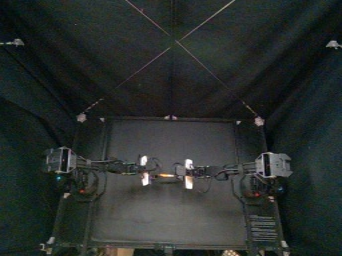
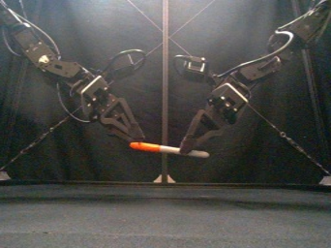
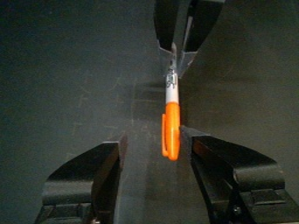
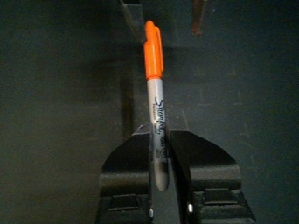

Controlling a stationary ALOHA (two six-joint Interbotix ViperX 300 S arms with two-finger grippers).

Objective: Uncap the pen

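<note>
Pen (image 2: 168,149) hangs in the air over mid-table, roughly level, with its orange cap (image 3: 170,131) to the left and its pale barrel (image 4: 158,96) to the right. Right gripper (image 4: 158,133): fingers (image 4: 197,157) clamped hard on the barrel, well back from the cap, no gap showing on either side. Left gripper (image 3: 156,143): fingers (image 3: 100,171) spread wide, cap end sitting between them but not gripped. The cap lies closer to one finger, with a clear gap on the other side.

Step in hand, as I read it: close the left on the cap, then pull.
- Centre the left gripper on the cap first. Closing off-centre would likely shove the pen sideways and twist it in the right grip.
- Go a bit deeper over the cap so the pads land on the orange part only, short of the seam. A pinch at the very tip of a smooth round cap could slip off.
- Close firmly, then pull straight left along the pen's axis while the right holds fixed.
- No bending or lifting: an angled pull would jam the cap or lever the barrel out.

Both arms slope down from the upper left and upper right to meet at the pen. The table (image 1: 167,215) is well below, so a dropped cap or pen would fall and roll
</note>
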